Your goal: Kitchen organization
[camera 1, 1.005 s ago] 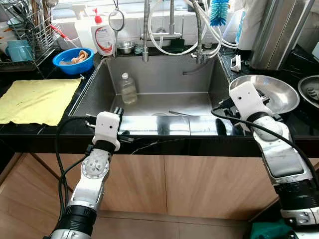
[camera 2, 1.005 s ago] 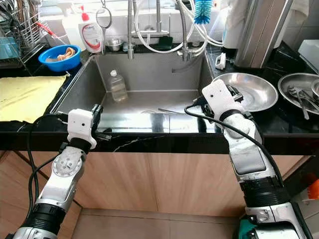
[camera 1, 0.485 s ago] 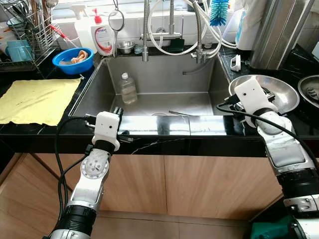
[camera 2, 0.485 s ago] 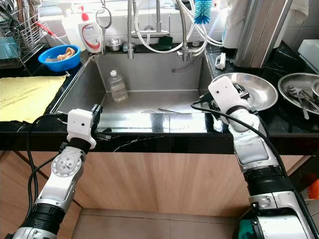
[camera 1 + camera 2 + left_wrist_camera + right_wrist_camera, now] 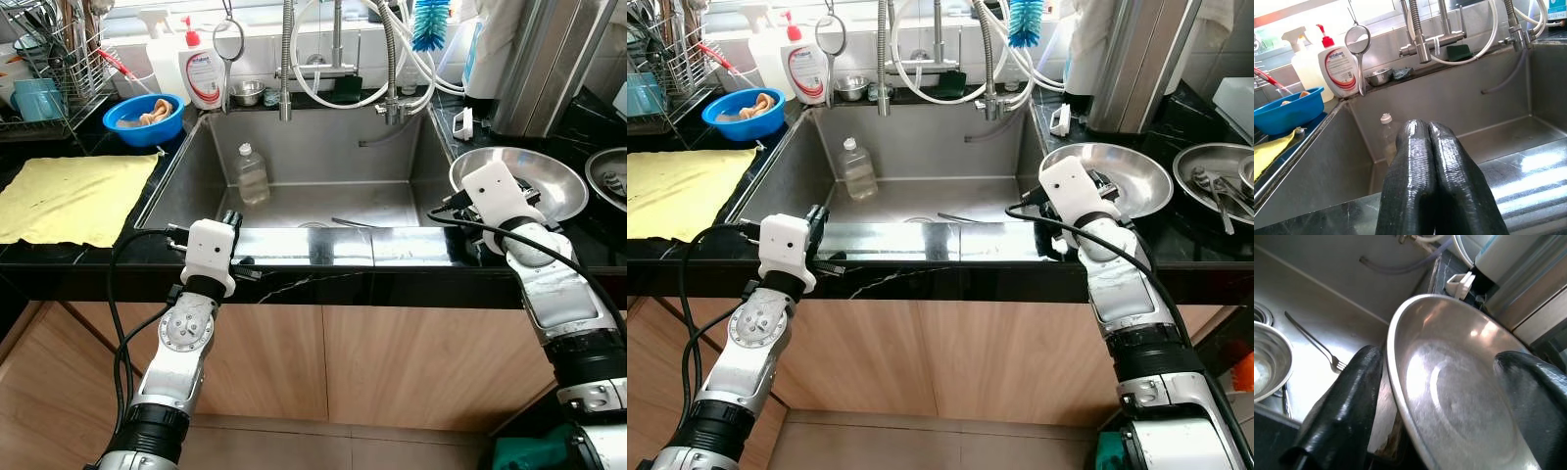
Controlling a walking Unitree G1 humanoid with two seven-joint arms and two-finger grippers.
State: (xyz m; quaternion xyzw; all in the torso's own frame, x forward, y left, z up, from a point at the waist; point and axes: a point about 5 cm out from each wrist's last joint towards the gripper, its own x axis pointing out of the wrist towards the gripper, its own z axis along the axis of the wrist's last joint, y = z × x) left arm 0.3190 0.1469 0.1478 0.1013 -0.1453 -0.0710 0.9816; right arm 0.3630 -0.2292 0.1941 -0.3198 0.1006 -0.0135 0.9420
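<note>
A wide steel plate (image 5: 549,181) rests on the black counter to the right of the sink (image 5: 323,147). My right gripper (image 5: 1439,357) is open at the plate's near left rim, with one finger (image 5: 1347,401) outside the rim on the sink side and the other finger (image 5: 1533,391) over the plate's inside. Its white wrist (image 5: 495,194) hides the fingers in the head views. My left gripper (image 5: 1429,132) is shut on nothing and rests at the sink's front edge on the left (image 5: 231,219). In the sink lie a clear plastic bottle (image 5: 252,174), a fork (image 5: 1315,345) and a small steel bowl (image 5: 1268,357).
A yellow cloth (image 5: 69,196) lies on the left counter, with a blue bowl (image 5: 144,117), a soap bottle (image 5: 204,73) and a dish rack (image 5: 59,59) behind it. Taps and hoses (image 5: 338,69) hang over the sink's back. Another steel plate holding utensils (image 5: 1215,176) sits at the far right.
My right arm has shifted a little to the right, bringing its gripper onto the steel plate's rim. The left arm has stayed still.
</note>
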